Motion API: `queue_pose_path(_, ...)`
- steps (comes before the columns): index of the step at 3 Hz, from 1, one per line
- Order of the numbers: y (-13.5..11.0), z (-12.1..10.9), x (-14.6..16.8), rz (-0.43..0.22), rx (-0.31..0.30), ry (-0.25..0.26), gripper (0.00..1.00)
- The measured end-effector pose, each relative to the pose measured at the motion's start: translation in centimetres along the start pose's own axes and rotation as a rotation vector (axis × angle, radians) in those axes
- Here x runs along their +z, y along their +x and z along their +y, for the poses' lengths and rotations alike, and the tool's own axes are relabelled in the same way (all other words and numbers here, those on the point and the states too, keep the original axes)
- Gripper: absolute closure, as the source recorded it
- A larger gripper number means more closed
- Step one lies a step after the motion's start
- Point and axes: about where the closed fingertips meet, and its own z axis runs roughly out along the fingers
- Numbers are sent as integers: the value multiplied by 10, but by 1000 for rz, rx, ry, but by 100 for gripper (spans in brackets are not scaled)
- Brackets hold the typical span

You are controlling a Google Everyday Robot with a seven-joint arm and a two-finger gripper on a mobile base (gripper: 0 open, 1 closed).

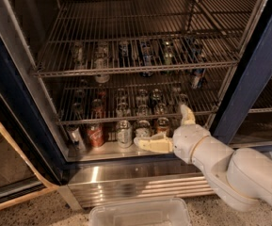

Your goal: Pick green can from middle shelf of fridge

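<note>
Gripper (160, 125) low in fridge (249, 79), at middle shelf (107, 120) front edge — jaws spread wide.

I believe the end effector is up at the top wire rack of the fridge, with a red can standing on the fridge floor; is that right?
Not quite. The camera view shows the end effector low in the fridge, by the lowest wire rack, not the top one. The red can does stand on the fridge floor.
</note>
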Motion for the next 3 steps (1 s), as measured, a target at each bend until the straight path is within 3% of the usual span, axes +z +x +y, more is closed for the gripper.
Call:
queue_pose_path(1, -7, -5, 8, -54, 34, 40, 0)
queue_pose_path(3, -14, -12, 21, -78, 10, 54, 0)
